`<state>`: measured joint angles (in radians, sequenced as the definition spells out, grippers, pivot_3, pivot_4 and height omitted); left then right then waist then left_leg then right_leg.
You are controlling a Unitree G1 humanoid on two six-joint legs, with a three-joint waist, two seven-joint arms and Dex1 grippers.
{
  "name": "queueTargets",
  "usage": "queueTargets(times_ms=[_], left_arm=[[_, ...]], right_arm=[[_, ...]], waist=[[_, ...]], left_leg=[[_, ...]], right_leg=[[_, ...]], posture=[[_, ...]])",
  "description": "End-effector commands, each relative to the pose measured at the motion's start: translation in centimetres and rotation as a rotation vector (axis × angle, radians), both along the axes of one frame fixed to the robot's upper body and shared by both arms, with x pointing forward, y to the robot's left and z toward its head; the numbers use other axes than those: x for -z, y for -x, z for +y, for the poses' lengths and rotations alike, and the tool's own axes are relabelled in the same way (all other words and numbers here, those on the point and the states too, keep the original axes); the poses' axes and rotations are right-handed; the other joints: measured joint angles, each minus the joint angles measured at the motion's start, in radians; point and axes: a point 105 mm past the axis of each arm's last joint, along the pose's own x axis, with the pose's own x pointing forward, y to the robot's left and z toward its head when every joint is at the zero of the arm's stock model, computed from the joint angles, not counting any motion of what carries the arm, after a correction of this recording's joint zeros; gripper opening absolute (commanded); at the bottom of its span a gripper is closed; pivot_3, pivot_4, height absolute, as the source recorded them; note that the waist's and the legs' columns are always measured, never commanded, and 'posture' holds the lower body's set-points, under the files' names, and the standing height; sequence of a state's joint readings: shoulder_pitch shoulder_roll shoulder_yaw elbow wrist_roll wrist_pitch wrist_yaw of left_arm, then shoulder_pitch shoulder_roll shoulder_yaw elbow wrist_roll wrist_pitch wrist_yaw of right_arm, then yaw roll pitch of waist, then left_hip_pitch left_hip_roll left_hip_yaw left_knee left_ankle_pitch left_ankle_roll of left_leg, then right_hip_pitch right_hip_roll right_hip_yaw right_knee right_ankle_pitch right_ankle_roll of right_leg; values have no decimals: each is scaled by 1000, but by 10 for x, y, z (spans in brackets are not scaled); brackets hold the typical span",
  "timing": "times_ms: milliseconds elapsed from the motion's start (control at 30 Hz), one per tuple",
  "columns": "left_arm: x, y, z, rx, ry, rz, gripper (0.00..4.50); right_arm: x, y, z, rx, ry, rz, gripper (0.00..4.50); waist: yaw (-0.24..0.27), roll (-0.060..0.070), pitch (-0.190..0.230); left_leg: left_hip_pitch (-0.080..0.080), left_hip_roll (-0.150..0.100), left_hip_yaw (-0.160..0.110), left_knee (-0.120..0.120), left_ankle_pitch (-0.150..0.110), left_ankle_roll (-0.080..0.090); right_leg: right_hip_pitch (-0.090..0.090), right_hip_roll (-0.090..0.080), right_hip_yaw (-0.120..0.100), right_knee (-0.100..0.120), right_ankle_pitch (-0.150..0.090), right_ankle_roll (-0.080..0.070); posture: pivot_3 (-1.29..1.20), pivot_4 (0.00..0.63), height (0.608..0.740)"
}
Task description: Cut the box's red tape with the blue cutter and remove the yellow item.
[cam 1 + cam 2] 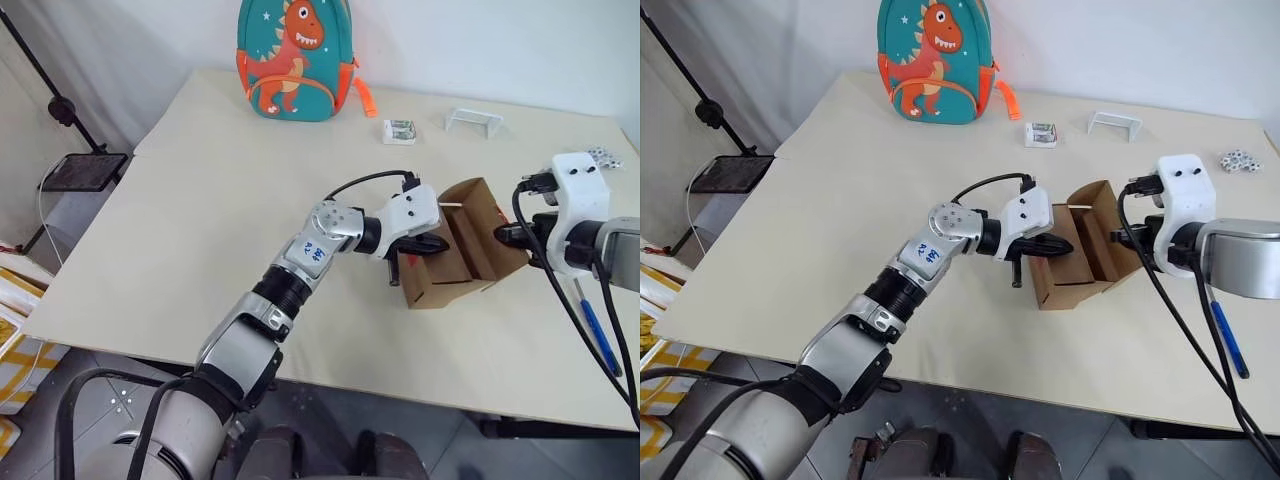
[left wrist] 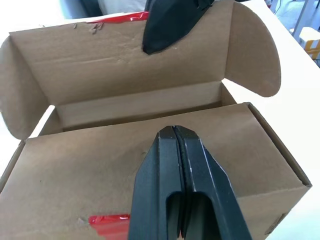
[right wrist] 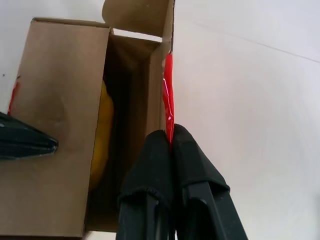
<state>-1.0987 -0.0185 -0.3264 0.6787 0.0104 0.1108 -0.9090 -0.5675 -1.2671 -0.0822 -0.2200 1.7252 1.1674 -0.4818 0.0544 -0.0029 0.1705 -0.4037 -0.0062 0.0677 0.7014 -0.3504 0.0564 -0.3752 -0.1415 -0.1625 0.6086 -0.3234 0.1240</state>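
Overhead, the pale surface (image 1: 200, 200) carried a dinosaur backpack (image 1: 292, 58) at its far edge, with a small packet (image 1: 400, 131) and a clear bracket (image 1: 474, 121) beside it. Near the front stood the brown box (image 1: 452, 262), its lid raised. The left hand (image 1: 432, 243) lay on top of the box's left panel, fingers pressed together and holding nothing. The right hand (image 1: 1127, 238) met the raised lid from the other side. The blue cutter (image 1: 598, 333) lay on the surface to the right of the box, under the right arm, well apart from both hands.

The left wrist view showed what the head views could not: the closed black fingers (image 2: 180, 180) resting on the box's left panel, a torn piece of red tape (image 2: 107, 223) at that panel's edge, and more red along the lid's rim. The right wrist view looked into the open box, where the yellow item (image 3: 102, 135) sat against a wall, and showed the right hand pinching the lid's edge at its red strip.
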Motion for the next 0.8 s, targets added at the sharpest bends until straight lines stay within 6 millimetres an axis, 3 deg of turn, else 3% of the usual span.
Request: queueTargets(times_ms=[33, 400, 800], left_arm=[[37, -5, 15, -55, -133, 61, 0], [59, -8, 39, -120, -182, 110, 0], [81, -12, 73, -203, -237, 173, 0]], right_arm=[[-18, 4, -12, 16, 2, -46, 52], [3, 11, -41, 36, -45, 1, 52], [9, 10, -23, -76, -45, -18, 52]], waist=[[0, 0, 0], [-2, 0, -1], [-6, 1, -4]], left_leg=[[0, 0, 0, 0, 0, 0], [10, 0, 0, 1, 0, 0], [19, 0, -1, -1, 0, 0]], right_leg=[[0, 0, 0, 0, 0, 0], [10, 0, 1, 1, 0, 0], [20, -1, 4, -2, 0, 0]], posture=[[0, 150, 740], [0, 150, 740], [0, 150, 740]])
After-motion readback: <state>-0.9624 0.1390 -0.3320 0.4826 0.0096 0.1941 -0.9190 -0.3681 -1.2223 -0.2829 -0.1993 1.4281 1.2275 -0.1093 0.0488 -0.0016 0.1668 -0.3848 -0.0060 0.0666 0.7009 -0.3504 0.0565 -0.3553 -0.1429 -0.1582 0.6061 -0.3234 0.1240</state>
